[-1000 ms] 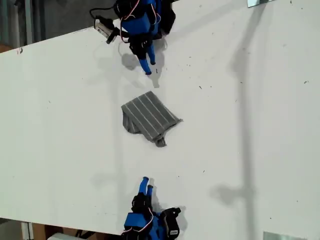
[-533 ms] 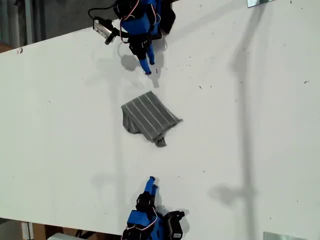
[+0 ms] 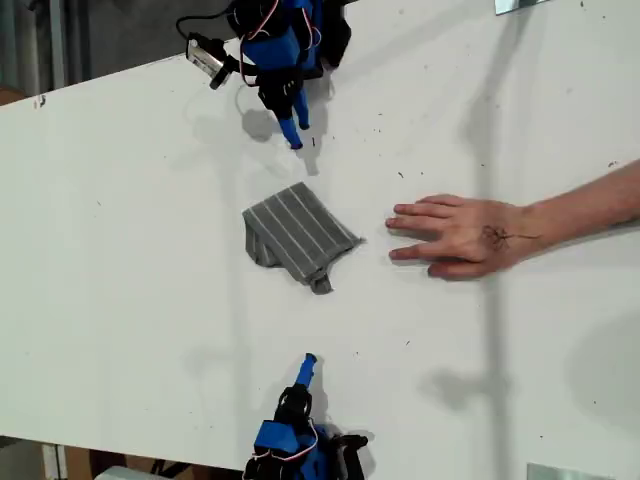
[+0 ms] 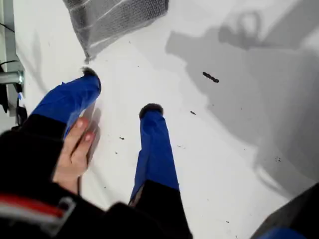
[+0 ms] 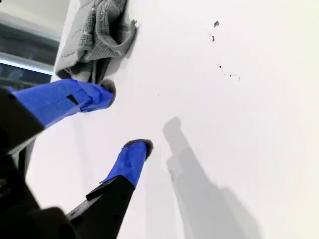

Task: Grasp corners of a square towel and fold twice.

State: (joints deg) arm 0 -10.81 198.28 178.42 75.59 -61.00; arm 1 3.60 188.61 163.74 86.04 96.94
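A plain white table fills the exterior view, speckled with a few dark marks and crossed by long shadows. The towel lies near its middle as a small grey packet. Its striped face is flat on top, with a rumpled layer poking out underneath. One of the corners sticks out as a loose tip at about 5 o'clock of the packet.

In that view my first gripper hangs at 12 o'clock of the towel, apart from it. Its wrist view shows the blue jaws spread with nothing between them. My second gripper sits at 6 o'clock, well apart from the cloth. Its jaws are likewise spread and empty, and the crumpled end of the towel shows beyond them.

A person's hand lies palm down on the table at 3 o'clock of the towel, fingers pointing toward it, near but not touching.

Judging by the packet's size, the folding looks done or nearly so, though the result is untidy, with the lower layer skewed out past the upper one. With both claws released and clear of the cloth, no grasp is in hand.

If tidying is wanted, the next move would call for my second gripper to reach to the protruding tip and pinch it low against the table. It would then draw the tip under the striped face, once the hand is clear.
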